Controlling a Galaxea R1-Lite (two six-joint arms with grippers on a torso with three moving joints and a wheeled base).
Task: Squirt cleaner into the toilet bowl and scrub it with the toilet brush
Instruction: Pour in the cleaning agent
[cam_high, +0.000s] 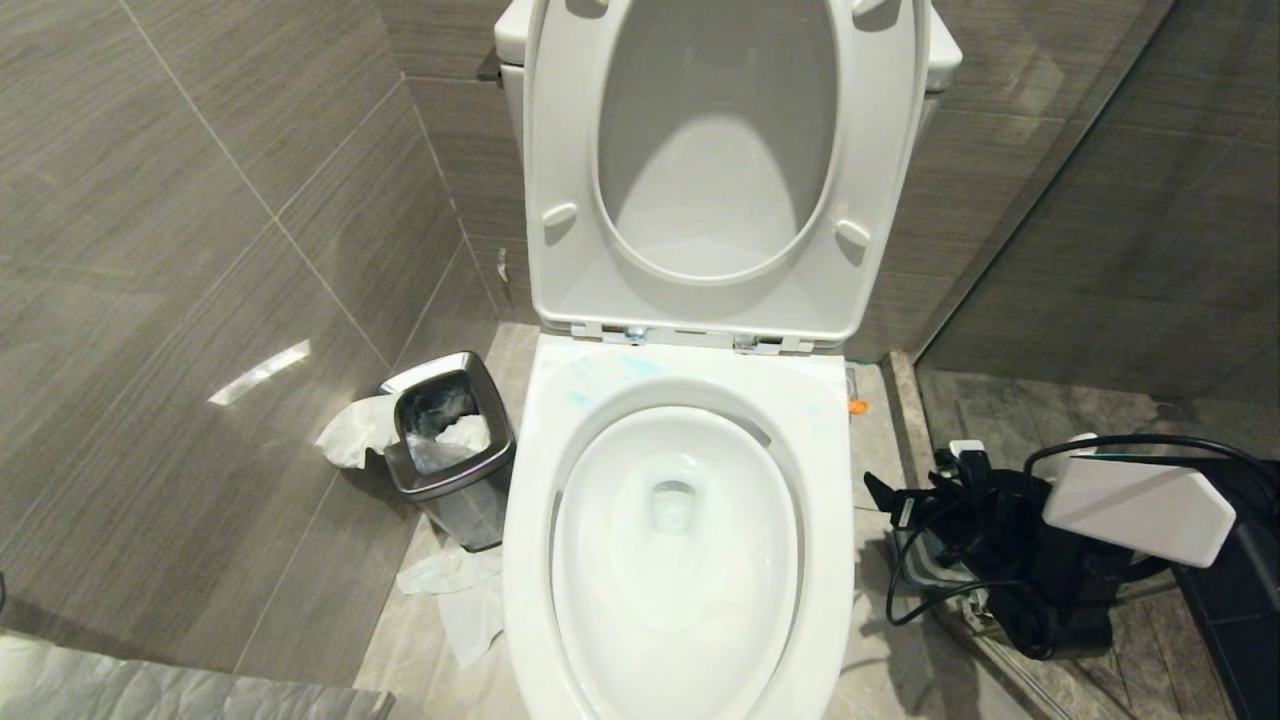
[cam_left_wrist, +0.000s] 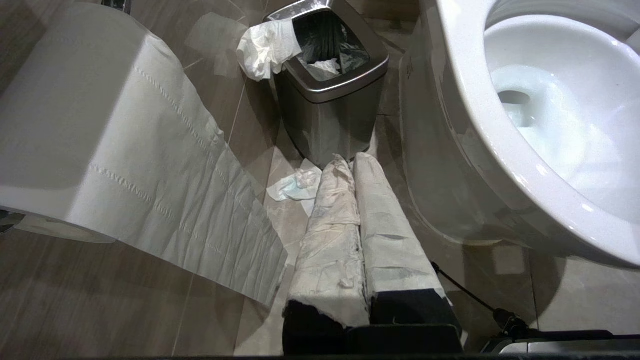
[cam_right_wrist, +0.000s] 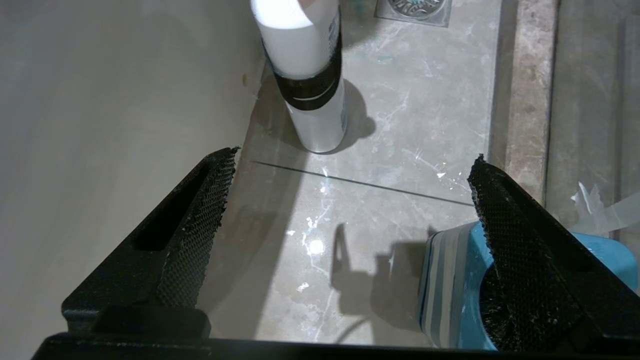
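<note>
Two arms, one at work; left to right: left gripper (cam_left_wrist: 350, 165) parked low by the floor, paper-wrapped jaws pressed shut on nothing, pointing toward steel bin (cam_high: 448, 448) beside toilet bowl (cam_high: 680, 400); pale teal streaks of cleaner (cam_high: 600, 380) on back rim, tinted water in basin; right gripper (cam_right_wrist: 350, 200) low at bowl's right side, jaws spread wide and empty. Straight ahead of those jaws, upright white bottle (cam_right_wrist: 315, 85) with black band, long axis vertical, hard against toilet's side, well nearer right arm than left; blue-grey holder (cam_right_wrist: 450, 285) just beside one jaw; toilet brush's dark bristles visible in it. Label print too small to read; no brand legible.
</note>
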